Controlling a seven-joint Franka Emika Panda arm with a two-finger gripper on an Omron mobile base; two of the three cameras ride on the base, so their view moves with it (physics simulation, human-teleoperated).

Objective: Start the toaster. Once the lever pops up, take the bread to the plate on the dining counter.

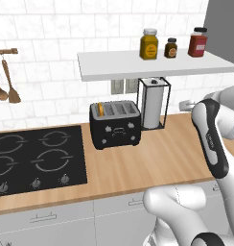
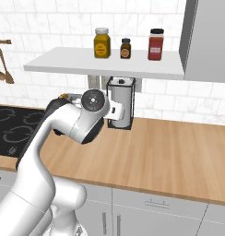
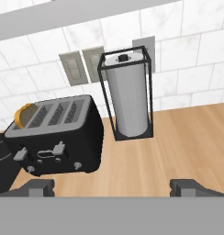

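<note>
This is a home kitchen. White tiled wall (image 1: 52,43) backs a wood worktop (image 1: 152,163) over grey cabinets (image 1: 66,221). A black hob (image 1: 37,158) sits at nine o'clock of the toaster (image 1: 115,123) (bread (image 1: 100,109) in one slot), a paper-towel holder (image 1: 154,103) at three o'clock. Jars (image 1: 149,44) stand on a shelf (image 1: 152,65); wooden spoons (image 1: 6,86) hang.
</note>
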